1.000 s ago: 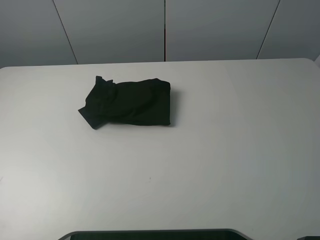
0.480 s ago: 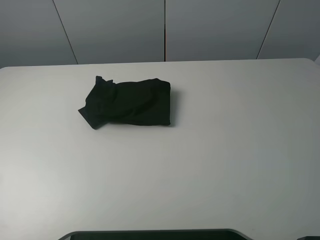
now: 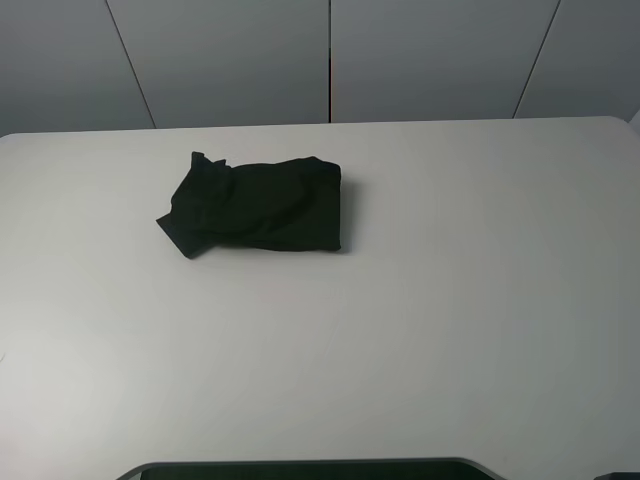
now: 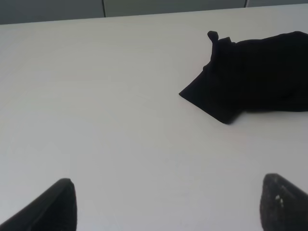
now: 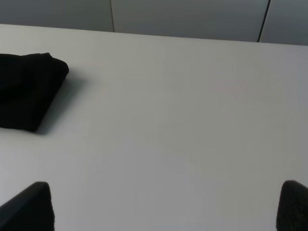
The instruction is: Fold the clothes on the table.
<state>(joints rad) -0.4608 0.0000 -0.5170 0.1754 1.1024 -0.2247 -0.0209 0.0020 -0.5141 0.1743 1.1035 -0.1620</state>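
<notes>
Looking at the black fabric garment [image 3: 255,205], it sits bundled into a compact rectangle on the far-left part of the white tabletop [image 3: 450,300], right edge squared off, left end lumpy with a loose flap poking out toward the near-left. Judgement: folding looks nearly done; the step in hand is tidying that left end, so pinch the flap at its corner, lay it over the bundle, press flat without dragging the stack. Left gripper [image 4: 166,204] and right gripper [image 5: 166,207] both have fingertips spread wide, holding nothing, well apart from the cloth. Overhead view shows neither arm; left wrist view shows the flap's edge clearly, right wrist view the clean right corner.
</notes>
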